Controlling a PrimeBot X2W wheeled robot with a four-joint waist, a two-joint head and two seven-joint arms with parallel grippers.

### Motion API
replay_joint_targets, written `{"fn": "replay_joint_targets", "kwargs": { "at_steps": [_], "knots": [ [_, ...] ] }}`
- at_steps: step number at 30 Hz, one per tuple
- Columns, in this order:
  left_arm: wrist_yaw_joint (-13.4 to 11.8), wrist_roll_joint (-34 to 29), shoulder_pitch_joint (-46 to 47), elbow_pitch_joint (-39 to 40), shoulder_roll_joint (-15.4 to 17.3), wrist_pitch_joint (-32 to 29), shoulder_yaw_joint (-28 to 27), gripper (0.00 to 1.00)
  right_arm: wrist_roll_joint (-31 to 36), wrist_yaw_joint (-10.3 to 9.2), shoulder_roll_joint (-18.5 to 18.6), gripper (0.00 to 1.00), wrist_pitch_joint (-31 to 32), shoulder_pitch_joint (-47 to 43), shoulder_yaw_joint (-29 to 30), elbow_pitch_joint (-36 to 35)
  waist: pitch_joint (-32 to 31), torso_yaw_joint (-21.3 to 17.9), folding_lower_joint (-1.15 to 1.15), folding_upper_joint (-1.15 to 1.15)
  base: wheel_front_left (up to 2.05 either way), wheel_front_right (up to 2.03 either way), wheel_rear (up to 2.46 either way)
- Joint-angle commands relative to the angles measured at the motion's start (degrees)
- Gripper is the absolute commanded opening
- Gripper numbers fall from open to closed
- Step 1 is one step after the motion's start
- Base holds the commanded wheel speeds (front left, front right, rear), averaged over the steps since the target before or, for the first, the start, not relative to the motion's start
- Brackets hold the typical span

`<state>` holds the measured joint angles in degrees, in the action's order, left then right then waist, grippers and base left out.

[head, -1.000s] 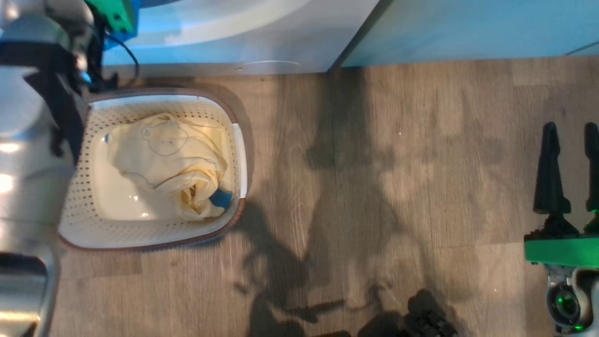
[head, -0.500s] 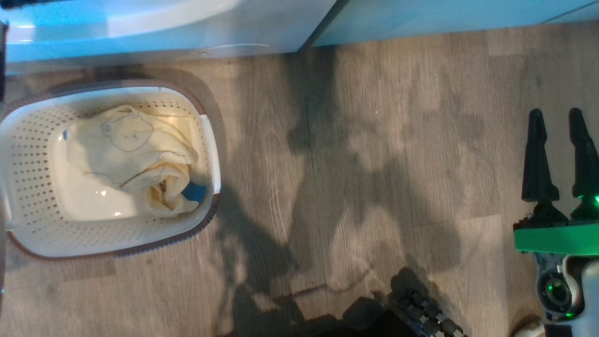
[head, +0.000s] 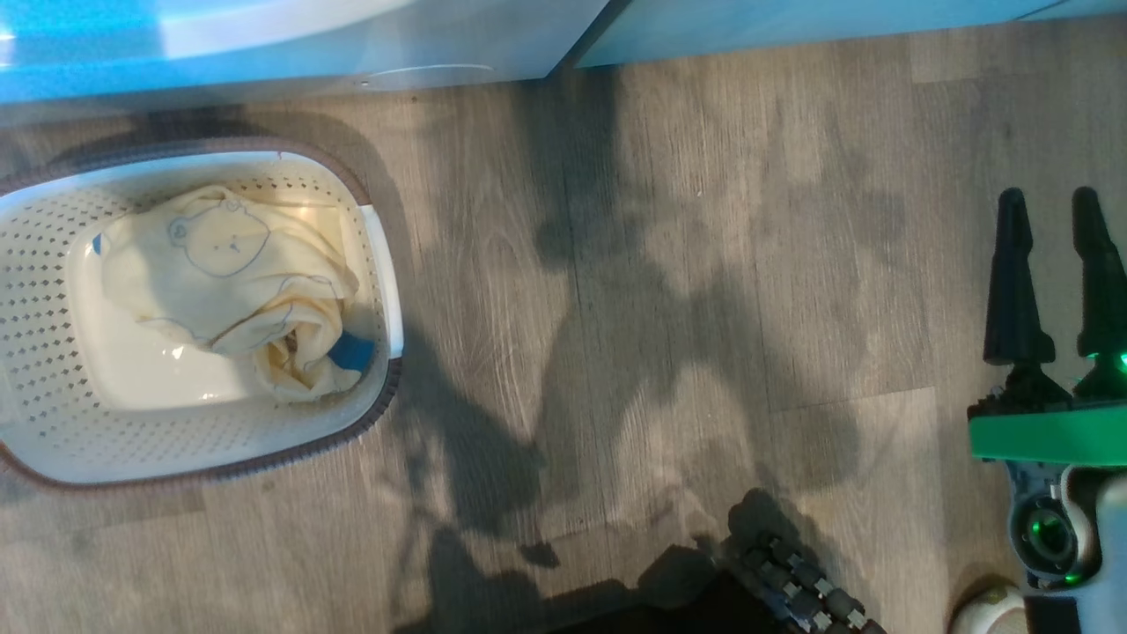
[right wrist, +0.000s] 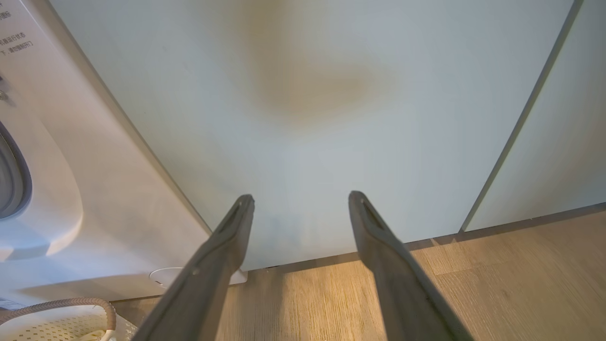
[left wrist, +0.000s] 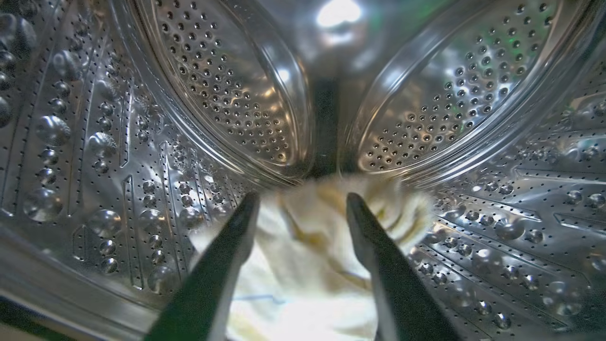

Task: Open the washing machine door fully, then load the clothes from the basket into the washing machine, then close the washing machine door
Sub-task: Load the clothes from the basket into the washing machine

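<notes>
My left gripper (left wrist: 302, 196) is inside the washing machine's steel drum (left wrist: 94, 166), jaws open. A blurred cream-yellow garment (left wrist: 303, 270) lies loose between and under its fingers on the drum wall. In the head view, the rest of the clothes (head: 220, 291), cream with a bit of blue, lie in the cream perforated basket (head: 53, 440) on the floor at the left. The washing machine (head: 264, 44) has its white base just behind the basket. My right gripper (head: 1049, 194) hangs open and empty at the right, far from the basket. The washing machine door is out of view.
Pale green cabinets (head: 792, 22) run along the back right. The right gripper (right wrist: 300, 196) faces a cabinet panel (right wrist: 307, 118), with the washing machine (right wrist: 71, 166) and the basket (right wrist: 57, 322) to its left. The robot's dark base (head: 792, 599) shows at the bottom edge over a wood floor (head: 660, 308).
The head camera has turned, so the basket sits further left in the picture. My pale left forearm, at the left edge a second ago, has left the head view. The basket's clothes lie unchanged.
</notes>
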<state>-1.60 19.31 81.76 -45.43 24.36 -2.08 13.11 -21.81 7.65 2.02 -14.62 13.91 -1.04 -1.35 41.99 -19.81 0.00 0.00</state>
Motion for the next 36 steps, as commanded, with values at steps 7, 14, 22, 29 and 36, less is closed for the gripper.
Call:
{"fn": "replay_joint_targets", "kwargs": {
  "at_steps": [7,14,22,29,36],
  "knots": [
    [-0.2,1.1,0.2,0.8,2.0,2.1,-1.5,1.00,-0.3,-0.16,0.9,1.00,-0.4,0.2,0.0,-1.3,0.2,0.5,0.00,0.00,0.00,0.00,0.00],
    [-1.2,1.7,-3.8,2.5,1.1,4.7,-1.4,1.00,0.4,-0.16,0.9,1.00,-0.4,0.1,1.1,-1.5,-0.8,1.7,0.00,0.00,0.00,0.00,0.00],
    [-4.2,2.0,-13.5,8.6,-0.5,8.5,-1.2,1.00,1.8,-0.16,0.9,1.00,-0.4,-0.2,2.5,-2.3,-3.3,3.6,0.00,0.00,0.00,0.00,0.00],
    [-7.5,2.7,-26.0,19.9,-2.7,12.0,-1.0,1.00,3.6,-0.16,0.9,1.00,-0.4,-1.0,3.0,-3.0,-6.4,5.9,0.00,0.00,0.00,0.00,0.00],
    [-11.6,2.2,-39.5,32.9,-5.1,14.0,0.3,1.00,5.9,-0.16,0.9,1.00,-0.4,-2.6,3.6,-3.4,-9.8,8.4,0.00,0.00,0.00,0.00,0.00]
  ]
}}
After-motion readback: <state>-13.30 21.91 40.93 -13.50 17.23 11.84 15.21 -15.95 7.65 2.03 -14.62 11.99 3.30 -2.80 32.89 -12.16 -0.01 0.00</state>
